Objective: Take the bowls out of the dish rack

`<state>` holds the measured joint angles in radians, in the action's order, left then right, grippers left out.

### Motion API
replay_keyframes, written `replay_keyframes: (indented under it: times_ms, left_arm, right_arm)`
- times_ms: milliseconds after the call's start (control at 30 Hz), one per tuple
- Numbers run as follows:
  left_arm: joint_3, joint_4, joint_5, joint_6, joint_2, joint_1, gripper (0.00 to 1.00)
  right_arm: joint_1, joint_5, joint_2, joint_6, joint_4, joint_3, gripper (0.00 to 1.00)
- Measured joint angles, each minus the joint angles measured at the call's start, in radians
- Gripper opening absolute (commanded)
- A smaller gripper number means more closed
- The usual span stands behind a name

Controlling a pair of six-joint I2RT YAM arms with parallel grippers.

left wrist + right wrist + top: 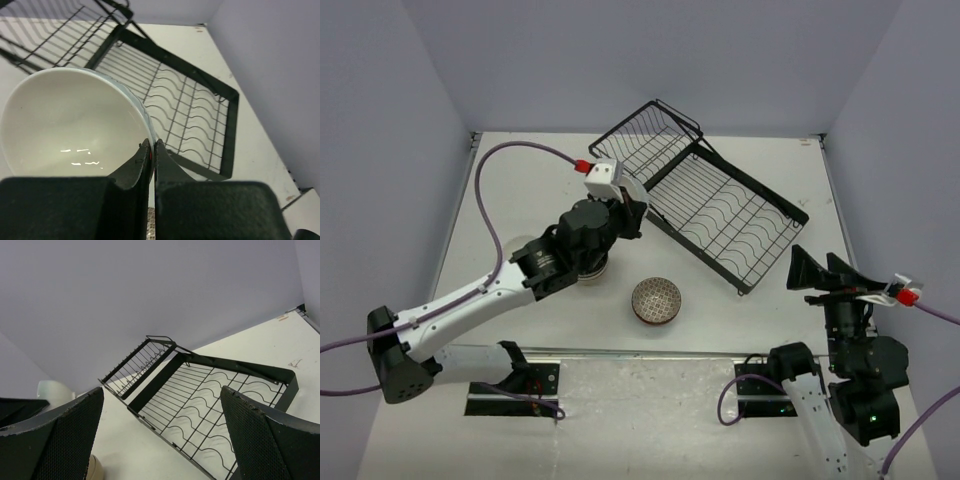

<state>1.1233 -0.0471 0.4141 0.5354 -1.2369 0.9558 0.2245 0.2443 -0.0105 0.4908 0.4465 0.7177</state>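
Note:
My left gripper (pixel 152 143) is shut on the rim of the plain white bowl (pixel 75 125) and holds it just left of the dish rack (pixel 200 115). In the top view the left gripper (pixel 623 212) is at the rack's near-left side, and the arm hides part of the held bowl. The black wire dish rack (pixel 720 215) lies at an angle at the back centre, with no bowl showing in it. The brown speckled bowl (pixel 656 300) stands on the table in front of it. My right gripper (pixel 828 274) is open and empty at the near right, facing the rack (pixel 210 400).
Bowl rims (pixel 592 272) show under the left arm, and a pale round shape (pixel 523 245) lies to their left. A tan bowl edge (pixel 95 467) and a pale bowl (pixel 52 390) show in the right wrist view. Walls enclose the table on three sides.

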Motion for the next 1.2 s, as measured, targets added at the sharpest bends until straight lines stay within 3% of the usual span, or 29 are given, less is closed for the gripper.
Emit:
replay_keyframes:
  times_ms: [367, 533, 867, 1200]
  left_arm:
    - [-0.060, -0.476, 0.346, 0.104, 0.274, -0.015, 0.00]
    - [-0.104, -0.629, 0.422, 0.170, 0.299, -0.133, 0.00]
    - [-0.133, -0.672, 0.341, 0.151, 0.181, -0.458, 0.00]
    - [-0.133, -0.658, 0.167, 0.099, 0.039, -0.544, 0.00]
  right_arm:
    - [0.000, -0.004, 0.000, 0.014, -0.005, -0.027, 0.99]
    - [0.000, -0.011, 0.000, 0.018, -0.006, -0.038, 0.99]
    - [0.000, -0.028, 0.000, 0.026, -0.015, -0.042, 0.99]
    - [0.000, -0.028, 0.000, 0.024, -0.016, -0.071, 0.99]
